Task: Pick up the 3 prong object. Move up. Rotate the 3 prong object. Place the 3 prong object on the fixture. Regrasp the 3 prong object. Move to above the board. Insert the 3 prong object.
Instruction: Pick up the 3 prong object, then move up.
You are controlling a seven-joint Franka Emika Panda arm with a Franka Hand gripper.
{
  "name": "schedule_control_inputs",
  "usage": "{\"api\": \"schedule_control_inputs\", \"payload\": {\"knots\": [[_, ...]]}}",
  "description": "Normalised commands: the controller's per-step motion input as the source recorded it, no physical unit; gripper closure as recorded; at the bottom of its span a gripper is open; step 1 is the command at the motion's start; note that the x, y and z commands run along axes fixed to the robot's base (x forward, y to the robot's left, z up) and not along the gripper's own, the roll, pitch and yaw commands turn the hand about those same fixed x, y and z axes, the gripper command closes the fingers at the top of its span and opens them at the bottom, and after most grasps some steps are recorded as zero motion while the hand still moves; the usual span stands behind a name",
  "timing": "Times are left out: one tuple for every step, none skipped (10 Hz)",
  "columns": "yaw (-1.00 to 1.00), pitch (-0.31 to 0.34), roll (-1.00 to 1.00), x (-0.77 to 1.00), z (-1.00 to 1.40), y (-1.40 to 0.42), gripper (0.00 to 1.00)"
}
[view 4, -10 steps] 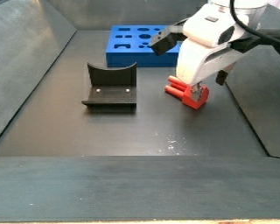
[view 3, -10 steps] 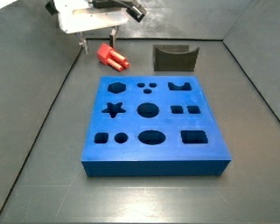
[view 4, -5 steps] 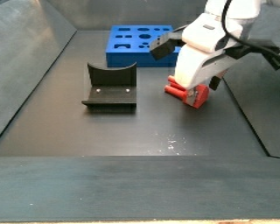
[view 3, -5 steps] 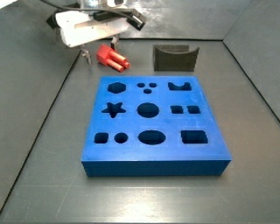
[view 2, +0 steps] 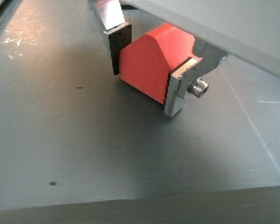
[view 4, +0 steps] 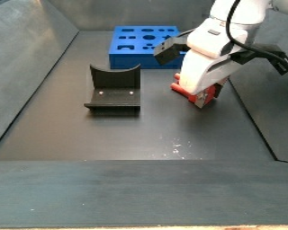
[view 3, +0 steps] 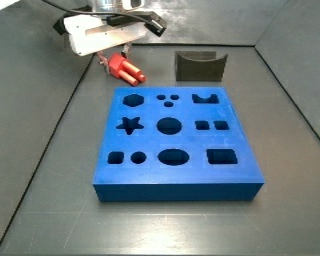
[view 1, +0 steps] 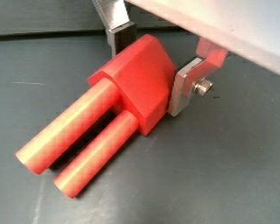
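The 3 prong object [view 1: 125, 87] is a red block with round prongs pointing away from the fingers. It lies low at the dark floor beside the board's far corner [view 3: 127, 70]. My gripper [view 1: 153, 66] straddles its block end, one silver finger [view 2: 184, 86] pressed on one flank and the dark pad [view 2: 116, 51] against the other, so it is shut on the piece. Both side views show the gripper [view 4: 201, 90] directly over the red piece [view 4: 194, 93]. Whether the piece has left the floor I cannot tell.
The blue board [view 3: 176, 140] with shaped cutouts lies mid-floor, also seen as a blue slab at the back [view 4: 134, 45]. The dark fixture [view 3: 200, 66] [view 4: 112, 90] stands beyond the board, apart from the gripper. Grey walls ring the floor.
The gripper came down over the red piece and its fingers closed in from a wide spread onto the block. The piece shifted slightly under the hand.
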Motion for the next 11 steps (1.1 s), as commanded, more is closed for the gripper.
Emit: {"api": "schedule_control_inputs", "payload": {"knots": [[0.0,0.0,0.0,0.0,0.0,0.0,1.0],[0.0,0.0,0.0,0.0,0.0,0.0,1.0],[0.0,0.0,0.0,0.0,0.0,0.0,1.0],[0.0,0.0,0.0,0.0,0.0,0.0,1.0],[0.0,0.0,0.0,0.0,0.0,0.0,1.0],[0.0,0.0,0.0,0.0,0.0,0.0,1.0],[0.0,0.0,0.0,0.0,0.0,0.0,1.0],[0.0,0.0,0.0,0.0,0.0,0.0,1.0],[0.0,0.0,0.0,0.0,1.0,0.0,1.0],[0.01,0.023,0.0,-0.05,1.0,0.01,1.0],[0.01,0.043,0.01,-0.06,0.98,0.01,1.0]]}}
